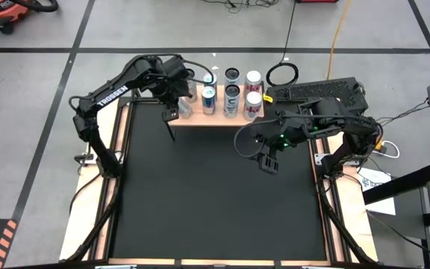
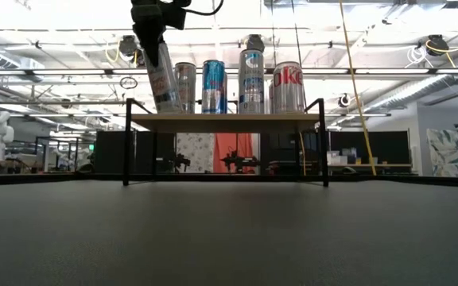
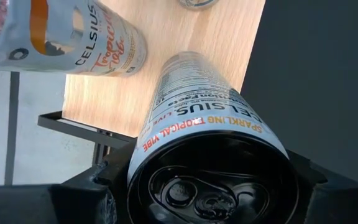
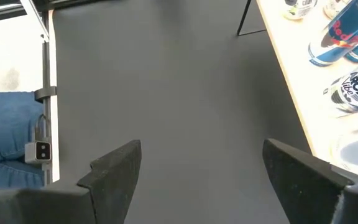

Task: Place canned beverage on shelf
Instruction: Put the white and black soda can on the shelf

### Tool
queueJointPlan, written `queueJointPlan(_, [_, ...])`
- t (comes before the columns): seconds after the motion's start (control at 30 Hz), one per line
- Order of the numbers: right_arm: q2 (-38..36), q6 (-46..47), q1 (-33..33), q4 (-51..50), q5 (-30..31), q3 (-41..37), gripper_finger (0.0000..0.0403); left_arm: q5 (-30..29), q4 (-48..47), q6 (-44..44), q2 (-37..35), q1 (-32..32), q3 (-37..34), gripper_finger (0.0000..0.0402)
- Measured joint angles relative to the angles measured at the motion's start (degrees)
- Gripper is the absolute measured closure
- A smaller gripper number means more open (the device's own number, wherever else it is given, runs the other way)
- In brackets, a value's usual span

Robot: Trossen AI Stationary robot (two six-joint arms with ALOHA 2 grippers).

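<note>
The shelf [image 1: 215, 117] is a light-wood board on thin black legs at the table's far edge, with several upright cans [image 2: 214, 86] on its top. My left gripper [image 2: 151, 38] stands over the shelf's left end, shut on a silver Celsius can [image 2: 163, 78]. This can leans beside another silver can [image 2: 185, 86]. My right gripper [image 1: 265, 155] hangs open above the black mat, right of centre, with nothing between its fingers [image 4: 118, 167]. My left gripper pinches the Celsius can's upper end [image 3: 166, 134] between its two fingers [image 3: 101, 186], which come from above and point steeply down along the can. The can is tilted, its tab end toward the wrist. Its lower end [image 2: 170, 108] is at the shelf board; whether it rests there cannot be told.
The black mat [image 1: 215, 194] covers the table in front of the shelf. Wooden strips [image 1: 112, 187] run along the table's sides. A black ring [image 1: 281, 73] and cables lie on the floor beyond the shelf.
</note>
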Motion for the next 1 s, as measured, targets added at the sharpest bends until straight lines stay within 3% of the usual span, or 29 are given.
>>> queueJointPlan(0.37, [0.02,-0.01,0.00,0.00,-0.02,0.00,0.0085,-4.43,-0.14,0.47,0.11,0.04,-0.04,0.0147])
queueJointPlan(1.0, [0.02,0.12,0.00,0.00,-0.04,0.00,0.0085,-3.27,0.42,0.39,0.20,-2.83,2.83,0.0147])
